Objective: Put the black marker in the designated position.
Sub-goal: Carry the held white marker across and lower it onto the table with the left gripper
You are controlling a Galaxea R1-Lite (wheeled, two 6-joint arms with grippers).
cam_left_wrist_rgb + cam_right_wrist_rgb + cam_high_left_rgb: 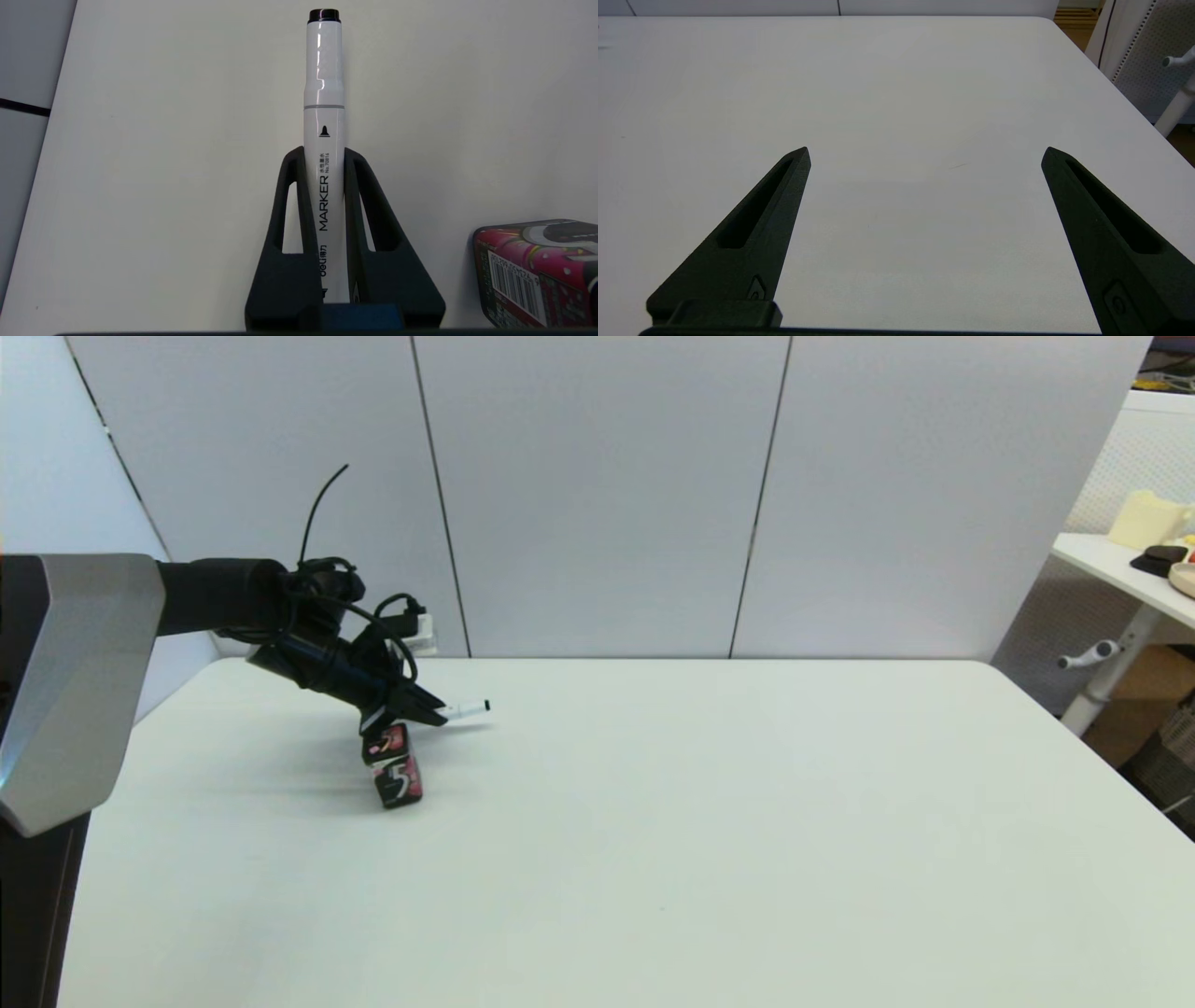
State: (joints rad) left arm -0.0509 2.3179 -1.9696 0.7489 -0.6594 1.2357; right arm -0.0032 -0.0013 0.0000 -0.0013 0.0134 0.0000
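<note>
My left gripper (431, 715) is shut on the black marker (465, 710), a white-barrelled pen with a black tip that sticks out to the right beyond the fingers. In the left wrist view the marker (323, 112) runs lengthwise between the two black fingers (292, 219), printed "MARKER". Just below and slightly left of the gripper stands a small black box with pink patches and a white "5"; it also shows close beside the fingers as the box (537, 273). My right gripper (924, 151) is open over bare table, out of the head view.
The white table (653, 840) stretches wide to the right and front. Grey wall panels stand behind its far edge. A second table (1134, 569) with small items stands off to the right, beyond the table's edge.
</note>
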